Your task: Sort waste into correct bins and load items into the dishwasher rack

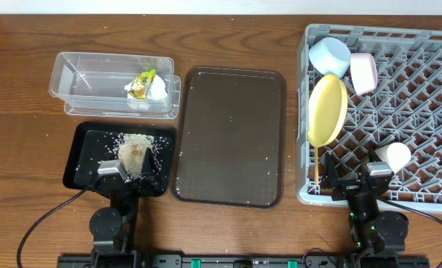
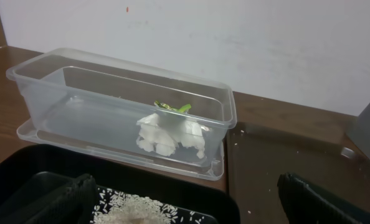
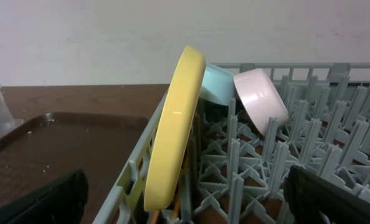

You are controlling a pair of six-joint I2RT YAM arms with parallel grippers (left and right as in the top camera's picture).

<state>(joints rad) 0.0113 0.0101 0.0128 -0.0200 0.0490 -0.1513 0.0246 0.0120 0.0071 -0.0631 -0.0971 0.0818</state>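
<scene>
We log left gripper (image 2: 185, 190) and right gripper (image 3: 185, 186) spread wide, holding nothing. Glossy yellow plate (image 1: 327, 110) stands on edge just inside the left wall of rack (image 1: 385, 31). The brown tray (image 1: 228, 134) lies between rack and black tray (image 1: 83, 160).

Lab bench, I'd say: wooden table (image 1: 27, 201), bare white wall (image 2: 235, 43) at far edge, my arm bases (image 1: 106, 225) at near edge.

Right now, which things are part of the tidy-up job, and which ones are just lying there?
Part of the job: rice, wrapper, tissue, clear tub, black tray, yellow plate, blue bowl, pinkish bowl, cup, grey rack.

Just lying about: brown serving tray, wooden table.
</scene>
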